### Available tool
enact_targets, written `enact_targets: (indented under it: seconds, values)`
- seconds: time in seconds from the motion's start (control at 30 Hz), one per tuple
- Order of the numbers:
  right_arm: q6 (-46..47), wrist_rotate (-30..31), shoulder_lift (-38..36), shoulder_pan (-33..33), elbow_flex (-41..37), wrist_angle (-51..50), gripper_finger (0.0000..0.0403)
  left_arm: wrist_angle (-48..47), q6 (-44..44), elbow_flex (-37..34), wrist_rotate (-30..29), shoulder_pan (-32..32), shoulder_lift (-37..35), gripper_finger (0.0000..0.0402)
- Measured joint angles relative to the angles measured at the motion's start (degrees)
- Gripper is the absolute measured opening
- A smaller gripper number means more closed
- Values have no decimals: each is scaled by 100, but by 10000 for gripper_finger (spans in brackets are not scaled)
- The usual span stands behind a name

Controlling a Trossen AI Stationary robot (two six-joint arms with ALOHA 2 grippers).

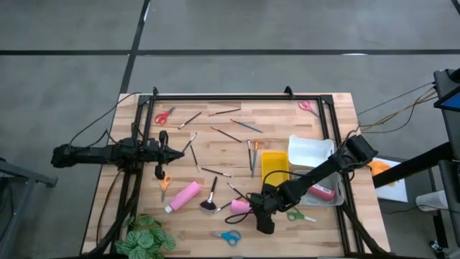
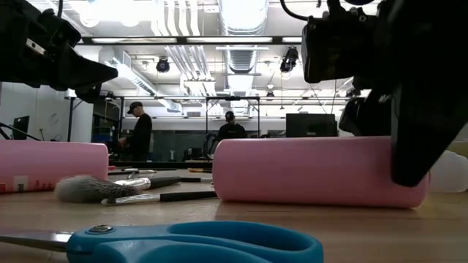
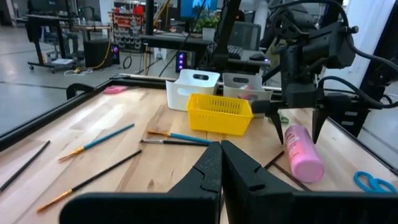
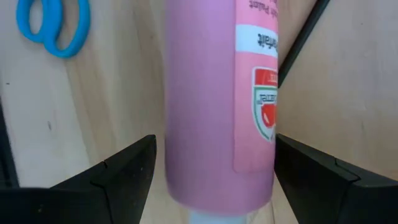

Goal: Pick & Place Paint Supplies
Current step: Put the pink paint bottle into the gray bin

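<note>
The right gripper point(image 1: 253, 209) stands with its jaws partly apart, straddling a pink paint bottle point(image 4: 217, 99) that lies on its side on the table point(image 1: 287, 129), just beside the yellow tray point(image 1: 273, 162). Nothing is gripped yet. The step in hand appears to be the grasp approach. The next move likely calls for closing squarely on the bottle's body, then lifting clear of the nearby blue scissors point(image 1: 228, 235). The left gripper point(image 3: 220, 168) waits pressed shut and empty over the table's left side.
</note>
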Motion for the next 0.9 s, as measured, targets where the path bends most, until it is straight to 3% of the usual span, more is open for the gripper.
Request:
enact_targets:
  seconds: [0.4,0.9]
  values:
    - [20,2,-9,-7,-86,65,212,-1,-1,-2,0,-1,1,3]
    - [-314,129,-288,-4,104,-411,203,-1,0,-1,0,-1,1,3]
